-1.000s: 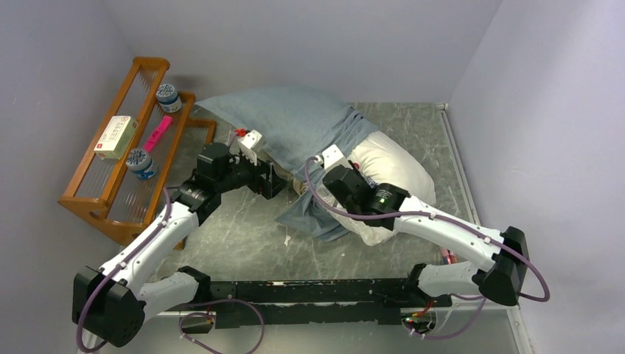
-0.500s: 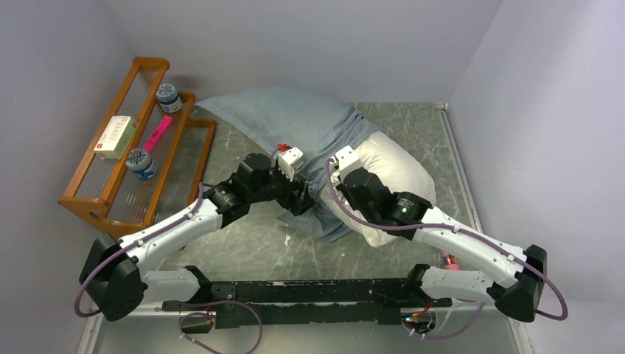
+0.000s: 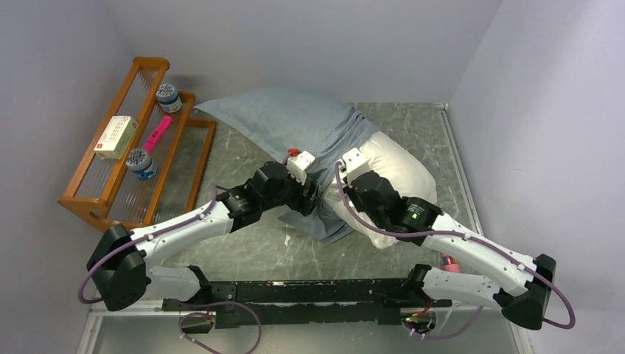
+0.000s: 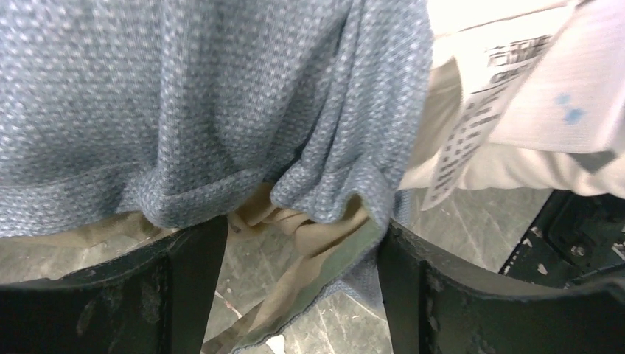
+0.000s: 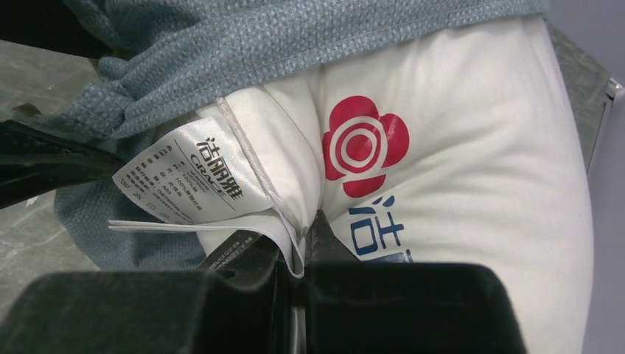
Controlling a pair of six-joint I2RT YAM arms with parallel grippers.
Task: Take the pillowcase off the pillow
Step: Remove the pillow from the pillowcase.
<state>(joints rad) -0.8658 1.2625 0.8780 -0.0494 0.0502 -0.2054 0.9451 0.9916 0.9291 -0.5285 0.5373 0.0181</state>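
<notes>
Mid-table (image 3: 243,251), the right gripper (image 5: 295,243) is clamped shut on the seam of the white pillow (image 5: 472,184) beside its label (image 5: 188,177), apparently to anchor it, while the left gripper (image 4: 295,284) stands wide open astride the bunched hem of the grey-blue pillowcase (image 4: 184,96), seemingly poised to peel it off.

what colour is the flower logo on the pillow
Red, with white rings inside; the flower logo on the white pillow shows best in the right wrist view.

Robot lab cell: plain walls (image 3: 295,44), bolted arms (image 3: 184,225).
</notes>
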